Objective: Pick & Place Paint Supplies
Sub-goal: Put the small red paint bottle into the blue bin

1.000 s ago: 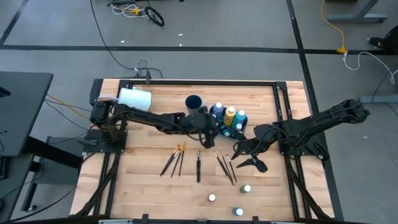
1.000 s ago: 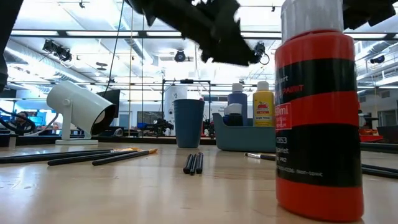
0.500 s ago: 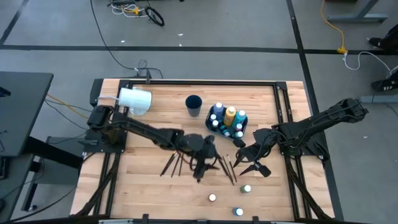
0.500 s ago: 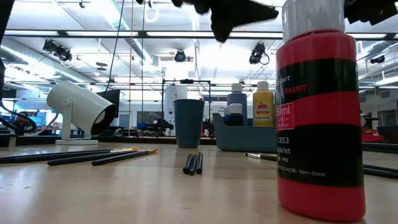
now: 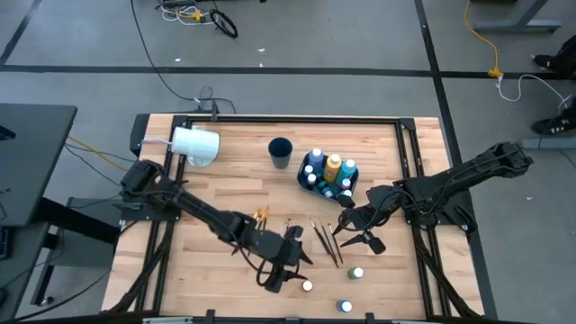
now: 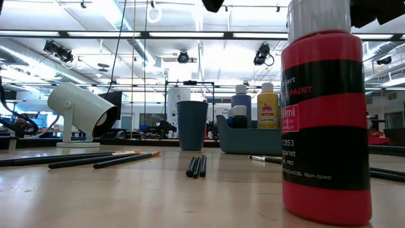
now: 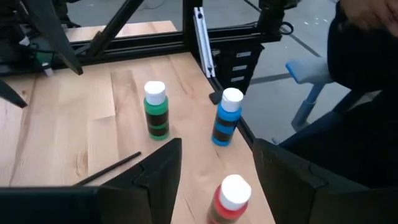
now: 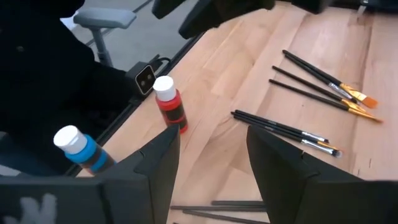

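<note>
Three white-capped paint bottles stand upright near the table's front edge: red (image 5: pixel 308 286), green (image 5: pixel 357 272) and blue (image 5: pixel 345 306). My left gripper (image 5: pixel 292 265) hangs open above the table just left of the red bottle (image 7: pixel 230 198), touching nothing; the green (image 7: pixel 157 112) and blue (image 7: pixel 226 118) bottles stand beyond it. My right gripper (image 5: pixel 353 232) hovers open right of the middle, over loose paintbrushes (image 5: pixel 325 241). Other brushes (image 5: pixel 259 223) lie flat at mid-table. More bottles stand in a dark bin (image 5: pixel 328 175).
A large white cylinder (image 5: pixel 194 145) lies at the back left, and a dark blue cup (image 5: pixel 281 151) stands at the back middle, left of the bin. A person in dark clothes (image 7: pixel 367 93) sits just past the table's front edge. Bare wood shows at the front left.
My left gripper has swung from beside the bin toward the table's near edge, passing over the brushes, and now hangs by the red bottle. It has stayed open. My right gripper has kept still, and nothing on the table has moved.
</note>
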You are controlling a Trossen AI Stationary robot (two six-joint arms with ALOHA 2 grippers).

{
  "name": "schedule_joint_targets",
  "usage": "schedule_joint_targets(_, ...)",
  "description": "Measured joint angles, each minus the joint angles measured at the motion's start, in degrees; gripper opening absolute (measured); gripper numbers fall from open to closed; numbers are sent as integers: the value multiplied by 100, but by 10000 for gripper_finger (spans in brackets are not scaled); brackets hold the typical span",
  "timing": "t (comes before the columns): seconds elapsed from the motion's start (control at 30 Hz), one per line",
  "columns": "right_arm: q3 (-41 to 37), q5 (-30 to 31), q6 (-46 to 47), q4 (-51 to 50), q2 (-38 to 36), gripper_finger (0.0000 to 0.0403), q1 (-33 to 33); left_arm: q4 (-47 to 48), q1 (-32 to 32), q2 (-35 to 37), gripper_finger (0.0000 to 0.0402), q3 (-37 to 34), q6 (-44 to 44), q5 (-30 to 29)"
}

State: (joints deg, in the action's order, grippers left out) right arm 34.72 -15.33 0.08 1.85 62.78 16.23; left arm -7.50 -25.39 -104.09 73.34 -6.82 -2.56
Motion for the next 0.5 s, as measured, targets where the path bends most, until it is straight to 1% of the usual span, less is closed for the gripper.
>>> schedule_joint_targets(0.13, 0, -2, 96, 46, 0, 190, 0, -60, -111, -4, 212, -2, -44, -82)
schedule_joint_targets(0.3, 0, -3, 95, 154, 0, 190, 0, -151, -133, -5, 239, -2, -50, -58)
schedule_joint_targets(0.4, 0, -4, 94, 188, 0, 190, 0, -456, -128, -213, 256, 3, -92, 197)
schedule_joint_targets(0.47, -4, -4, 94, 191, -2, 190, 0, -755, -113, -485, 263, -11, -91, 453)
schedule_joint_targets(0.5, -4, -4, 94, 189, -2, 190, 0, -830, -102, -594, 265, -7, -21, 485)
